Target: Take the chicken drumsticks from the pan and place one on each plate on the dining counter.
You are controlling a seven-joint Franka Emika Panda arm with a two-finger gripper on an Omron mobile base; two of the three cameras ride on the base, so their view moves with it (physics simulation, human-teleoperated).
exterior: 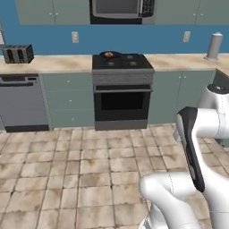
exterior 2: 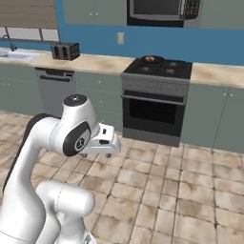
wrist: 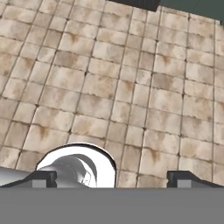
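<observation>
The round black shallow frying pan [exterior: 110, 55] sits on the back left burner of the black-topped stove [exterior: 122, 62], upper middle of the left base view, with golden-brown, orange-tinged chicken drumsticks [exterior: 108, 55] lying in it; from here they read as one small lump. In the right base view the pan [exterior 2: 152, 59] is upper right of centre. The stove's dark oven door [exterior: 122, 102] faces me between grey-green cabinet fronts. A beige marbled counter [exterior: 58, 64] runs either side of it under a blue wall. On that counter, at the upper left, stands a dark toaster [exterior: 18, 53], above a grey dishwasher front [exterior: 21, 103]; a pale grey cylinder [exterior: 214, 46] stands at the upper right. A microwave [exterior: 121, 8] hangs above the stove.

My claw [wrist: 112, 179] hangs over the tan tiled floor [wrist: 113, 87], well apart from the stove, jaws spread wide and holding nothing.
</observation>
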